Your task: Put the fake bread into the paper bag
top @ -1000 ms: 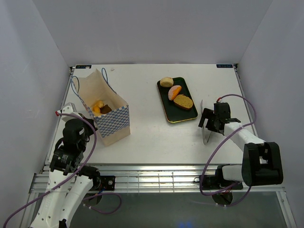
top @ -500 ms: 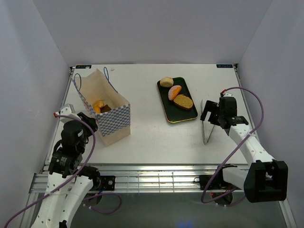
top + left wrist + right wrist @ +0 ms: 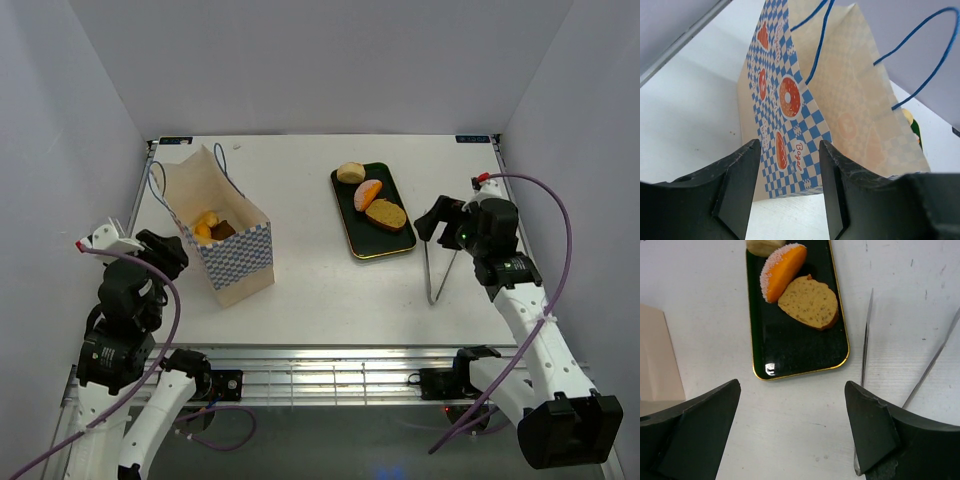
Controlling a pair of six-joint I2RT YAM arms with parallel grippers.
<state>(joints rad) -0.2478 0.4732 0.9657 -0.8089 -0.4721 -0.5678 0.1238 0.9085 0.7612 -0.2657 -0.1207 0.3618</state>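
Fake bread [image 3: 369, 194] in two spots in the overhead view: three pieces in a row on the dark tray [image 3: 352, 232] right of centre, more orange and brown pieces down inside the paper bag [image 3: 238, 262], upright and open at the left of the white table [image 3: 320, 290]. Metal tongs [image 3: 429, 272] flat on the table just right of the tray. Left gripper [image 3: 165, 250] close to the bag's left side, right gripper [image 3: 433, 216] near the far ends of the tongs.

From the left wrist: black fingers [image 3: 737, 185] spread, nothing between them; straight ahead, the bag's blue-and-white checkered wall, printed with doughnuts and the word Bagel, blue string handles [image 3: 818, 45] looping up.

From the right wrist: claw wide apart and empty over bare table; beyond, the gold-rimmed tray with a sugared orange wedge [image 3: 782, 267], a speckled brown slice [image 3: 809, 302] and the edge of a pale bun [image 3: 762, 245]; tongs to the right, a cream corner of the bag at far left
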